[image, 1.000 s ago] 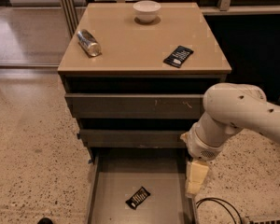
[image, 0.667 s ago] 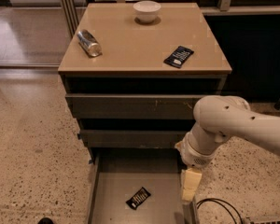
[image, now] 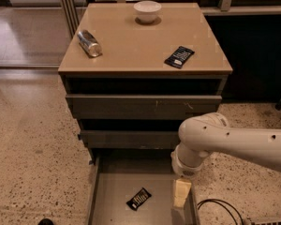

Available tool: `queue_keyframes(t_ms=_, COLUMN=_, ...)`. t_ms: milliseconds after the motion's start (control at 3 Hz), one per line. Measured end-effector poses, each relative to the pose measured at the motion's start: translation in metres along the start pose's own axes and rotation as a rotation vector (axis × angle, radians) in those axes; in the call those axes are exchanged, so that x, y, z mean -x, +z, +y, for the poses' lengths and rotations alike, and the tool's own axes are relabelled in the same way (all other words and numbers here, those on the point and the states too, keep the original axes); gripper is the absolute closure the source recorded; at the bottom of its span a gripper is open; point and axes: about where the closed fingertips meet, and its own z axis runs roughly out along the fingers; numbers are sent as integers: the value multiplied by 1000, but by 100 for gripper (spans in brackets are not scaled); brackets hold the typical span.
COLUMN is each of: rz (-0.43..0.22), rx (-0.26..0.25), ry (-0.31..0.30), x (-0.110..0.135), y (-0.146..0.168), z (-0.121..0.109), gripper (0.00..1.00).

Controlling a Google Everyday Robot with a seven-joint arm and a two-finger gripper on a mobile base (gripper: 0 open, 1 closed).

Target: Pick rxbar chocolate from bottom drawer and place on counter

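Observation:
The rxbar chocolate [image: 138, 198], a small black bar with white lettering, lies flat on the grey floor of the open bottom drawer [image: 113, 191], near the middle front. My gripper [image: 181, 192] hangs from the white arm [image: 225, 142] and points down into the right side of the drawer. It is a short way to the right of the bar and apart from it, with nothing seen in it. The tan counter [image: 131, 46] is the top of the cabinet above.
On the counter lie another black bar with a white label [image: 179, 56], a tipped silver can [image: 89, 43] and a white bowl [image: 147, 11]. The two upper drawers [image: 140, 107] stick out slightly. A black cable [image: 215, 205] lies on the speckled floor at the right.
The arm has swung left and lower. The gripper has moved from outside the drawer's right edge to inside its right side, closer to the bar. The bar has not moved.

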Motion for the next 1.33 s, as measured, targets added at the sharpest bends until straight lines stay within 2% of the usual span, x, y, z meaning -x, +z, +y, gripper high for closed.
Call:
queue_keyframes(t_ms=333, rz=25, rx=-37, ry=54, x=-8, y=27, z=-12, gripper=0)
queue_keyframes(t_ms=667, rz=25, rx=-37, ry=54, x=-8, y=27, z=-12, gripper=0)
queue_keyframes(t_ms=1000, rz=23, rx=-53, ry=29, x=-6, y=40, z=-15, gripper=0)
queue_keyframes(t_ms=1333, rz=17, rx=-63, ry=-11, x=-5, y=74, z=-24, gripper=0)
